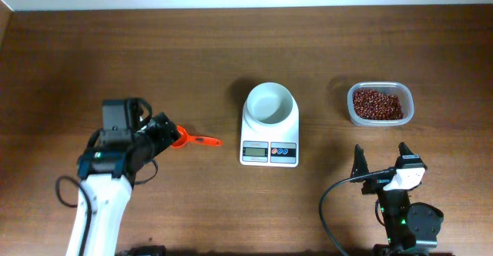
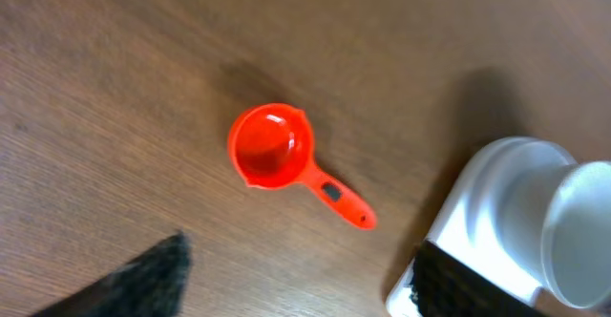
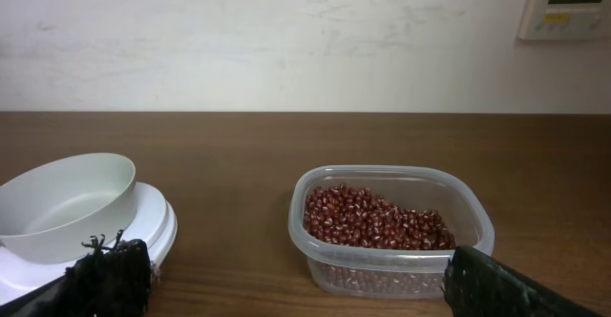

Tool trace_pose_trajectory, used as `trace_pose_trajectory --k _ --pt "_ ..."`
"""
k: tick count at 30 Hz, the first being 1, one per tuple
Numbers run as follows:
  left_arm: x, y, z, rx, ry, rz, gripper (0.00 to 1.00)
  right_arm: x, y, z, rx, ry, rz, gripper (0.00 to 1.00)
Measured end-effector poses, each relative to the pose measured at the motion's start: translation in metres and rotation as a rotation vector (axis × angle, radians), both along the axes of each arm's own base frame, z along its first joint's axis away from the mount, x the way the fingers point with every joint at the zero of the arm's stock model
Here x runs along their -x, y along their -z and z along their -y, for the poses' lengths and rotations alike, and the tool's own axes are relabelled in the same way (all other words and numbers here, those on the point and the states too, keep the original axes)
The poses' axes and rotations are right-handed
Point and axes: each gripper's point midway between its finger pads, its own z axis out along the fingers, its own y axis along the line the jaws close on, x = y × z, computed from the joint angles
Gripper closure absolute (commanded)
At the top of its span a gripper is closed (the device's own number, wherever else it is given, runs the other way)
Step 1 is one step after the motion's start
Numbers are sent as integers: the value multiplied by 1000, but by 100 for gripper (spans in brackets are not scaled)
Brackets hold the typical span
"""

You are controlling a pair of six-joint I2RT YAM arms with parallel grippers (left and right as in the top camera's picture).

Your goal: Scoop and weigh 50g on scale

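Now: left gripper wide, empty, over scoop lying mid-table; right gripper wide, empty, near front edge.

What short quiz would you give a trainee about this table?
1. True or false: the bowl on the scale already holds beans.
2. Where are the beans? A) in the clear tub B) in the bowl C) nowhere in view.
3. Which gripper is nearer the orange scoop, left or right?
Key: 1 false; 2 A; 3 the left gripper.
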Motion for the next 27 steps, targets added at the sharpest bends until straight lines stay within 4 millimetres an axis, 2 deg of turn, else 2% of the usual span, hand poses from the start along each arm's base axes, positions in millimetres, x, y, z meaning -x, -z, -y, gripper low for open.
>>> trace_pose_trajectory --k 4,12,17,23,27 --pt "-9 28 -1 6 -11 -81 41 0 0 0 0 0 0 1" --pt "-26 84 -2 26 -42 -205 46 0 0 0 0 0 0 1" --pt "-35 108 -2 32 -55 -233 51 0 0 0 0 0 0 1" --pt "-42 126 -2 40 -74 -251 60 0 0 0 0 0 0 1" --pt "-41 136 -2 43 -80 -277 76 0 0 0 0 0 0 1"
